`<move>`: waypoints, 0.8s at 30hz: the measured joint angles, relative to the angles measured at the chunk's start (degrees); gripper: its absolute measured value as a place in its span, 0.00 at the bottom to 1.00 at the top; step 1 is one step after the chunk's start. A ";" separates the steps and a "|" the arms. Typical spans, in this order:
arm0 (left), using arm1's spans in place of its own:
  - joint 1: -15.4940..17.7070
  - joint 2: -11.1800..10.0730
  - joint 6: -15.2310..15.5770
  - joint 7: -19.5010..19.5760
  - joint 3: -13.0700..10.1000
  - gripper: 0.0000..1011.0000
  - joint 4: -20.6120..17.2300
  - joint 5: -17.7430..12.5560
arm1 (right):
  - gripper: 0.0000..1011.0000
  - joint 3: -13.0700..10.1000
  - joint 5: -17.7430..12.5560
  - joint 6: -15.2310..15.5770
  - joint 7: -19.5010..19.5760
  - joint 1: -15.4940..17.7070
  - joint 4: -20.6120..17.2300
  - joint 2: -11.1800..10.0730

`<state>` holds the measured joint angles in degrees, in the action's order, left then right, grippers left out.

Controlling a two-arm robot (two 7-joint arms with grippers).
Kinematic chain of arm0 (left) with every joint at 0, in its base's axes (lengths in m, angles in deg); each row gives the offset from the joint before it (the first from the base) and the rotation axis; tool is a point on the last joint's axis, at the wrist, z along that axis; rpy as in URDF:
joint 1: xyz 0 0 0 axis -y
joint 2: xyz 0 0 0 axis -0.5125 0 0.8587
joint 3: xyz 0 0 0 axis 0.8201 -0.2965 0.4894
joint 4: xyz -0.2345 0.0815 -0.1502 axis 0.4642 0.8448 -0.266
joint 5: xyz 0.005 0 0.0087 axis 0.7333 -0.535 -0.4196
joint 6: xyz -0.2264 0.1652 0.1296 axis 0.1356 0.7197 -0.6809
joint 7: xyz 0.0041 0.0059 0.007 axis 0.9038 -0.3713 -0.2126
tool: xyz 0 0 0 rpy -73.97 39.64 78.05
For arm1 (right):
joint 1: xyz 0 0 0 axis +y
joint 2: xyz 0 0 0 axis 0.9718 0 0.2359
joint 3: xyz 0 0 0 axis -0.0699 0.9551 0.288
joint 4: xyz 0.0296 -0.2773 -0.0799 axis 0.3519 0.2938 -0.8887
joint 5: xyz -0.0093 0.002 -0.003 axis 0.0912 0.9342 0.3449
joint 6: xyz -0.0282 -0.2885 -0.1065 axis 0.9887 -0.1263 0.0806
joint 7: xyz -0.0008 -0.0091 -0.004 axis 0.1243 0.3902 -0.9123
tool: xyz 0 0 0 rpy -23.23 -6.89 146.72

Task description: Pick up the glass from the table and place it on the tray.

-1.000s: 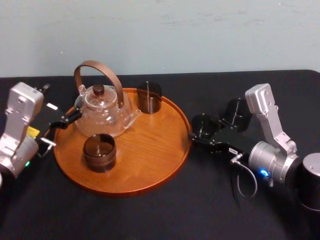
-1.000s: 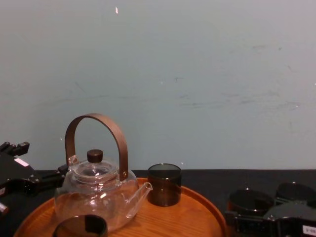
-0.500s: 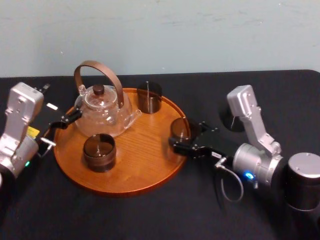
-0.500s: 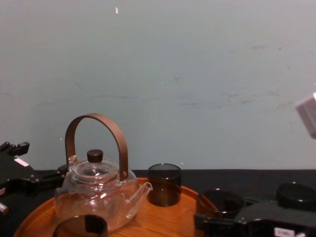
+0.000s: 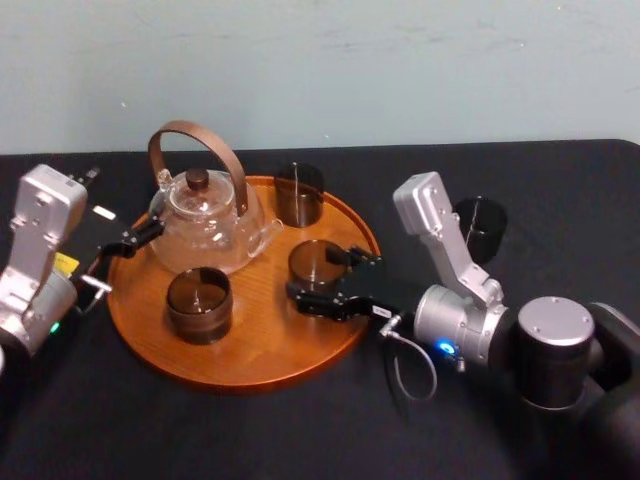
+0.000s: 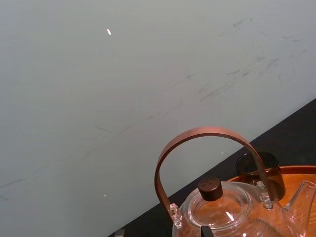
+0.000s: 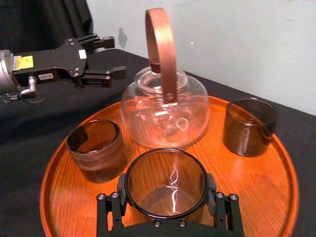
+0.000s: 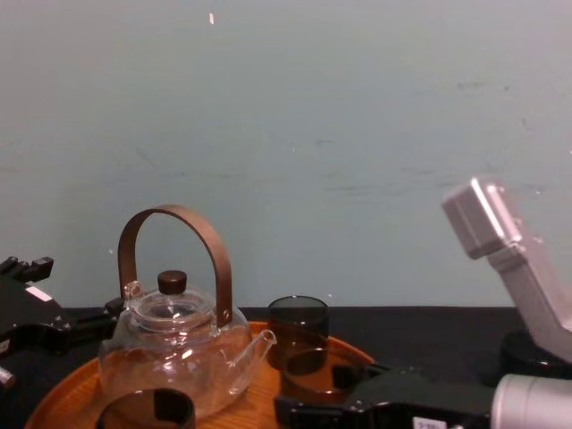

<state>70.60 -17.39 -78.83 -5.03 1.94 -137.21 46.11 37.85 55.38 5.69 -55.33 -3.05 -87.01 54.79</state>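
The right hand (image 5: 311, 272) is clamped on the glass (image 7: 165, 183), one finger on each side, holding it over the tray (image 5: 255, 345) just off the spout side of the teapot (image 5: 205, 225); whether its base touches the wood I cannot tell. Letting go while it hangs above the tray could tip or crack it, and drifting nearer the teapot risks knocking the spout or the second glass (image 5: 198, 303) in front of the teapot. The left hand (image 5: 135, 238) sits parked over the counter (image 5: 300, 430) left of the teapot, fingers apart on nothing
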 joint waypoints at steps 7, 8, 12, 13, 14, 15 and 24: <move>0.00 0.00 0.00 0.00 0.00 0.99 -0.01 0.00 | 0.90 1.36 0.33 -0.45 -0.89 -1.47 2.52 1.42; 0.00 0.00 0.00 0.00 0.00 0.99 0.00 0.00 | 0.90 1.46 0.33 -0.52 -1.00 -1.60 2.79 1.55; 0.00 0.00 0.00 0.00 0.00 0.99 0.00 0.00 | 0.90 1.95 0.26 -0.81 -1.55 -2.16 4.07 2.13; 0.00 0.00 0.00 0.00 0.00 0.99 0.00 0.00 | 0.90 2.01 0.24 -0.85 -1.62 -2.22 4.21 2.19; 0.00 0.00 0.00 0.00 0.00 0.99 0.00 0.00 | 0.90 2.15 0.20 -0.89 -1.74 -2.31 4.47 2.30; 0.00 0.00 0.00 0.00 0.00 0.99 0.00 0.00 | 0.90 2.19 0.16 -0.90 -1.78 -2.35 4.57 2.35; 0.00 0.00 0.00 0.00 0.00 0.99 0.00 0.00 | 0.90 2.46 -0.57 -1.18 -2.41 -2.72 6.34 2.72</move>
<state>70.60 -17.40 -78.83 -5.03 1.93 -137.22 46.11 40.30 54.82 4.52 -57.74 -5.77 -80.66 57.51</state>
